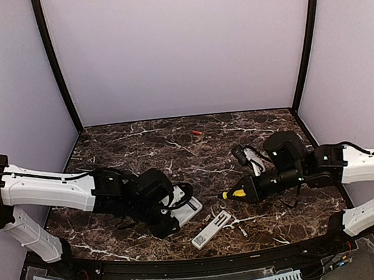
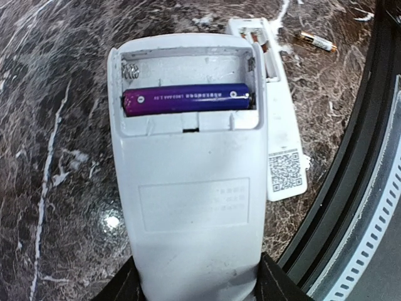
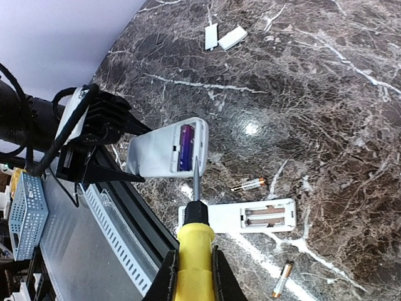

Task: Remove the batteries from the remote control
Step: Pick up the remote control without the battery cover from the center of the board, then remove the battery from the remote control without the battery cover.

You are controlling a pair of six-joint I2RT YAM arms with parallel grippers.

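The dark marble table [image 1: 141, 141] carries both arms' work near its near edge. On the left, the left gripper [image 2: 197, 283] has its jaws partway apart, clamped across the narrow end of a grey-white remote [image 2: 194, 207], which it holds back side up with the compartment uncovered. On the right, the right gripper [image 3: 191, 276] is pinched tight on a yellow-handled screwdriver [image 3: 193, 241], whose blade points left at that compartment. Between them lies a slim white remote [image 3: 250, 216], its bay empty. Two cover plates [image 3: 219, 36] sit farther off.

Of the batteries, one purple cell [image 2: 188, 100] remains, seated crosswise in the nearer slot of the held remote; the slot beyond it is bare. Two pale cells [image 3: 249, 184] [image 3: 282, 279] lie loose beside the slim remote, and a reddish one [image 1: 197, 133] rests far out at mid-table.

The purple cell is probably light, rigid, smooth and prone to roll, and wedged between contacts, so levering under one end should suit better than pinching. It lies just beyond the blade tip; whether they touch I cannot tell.
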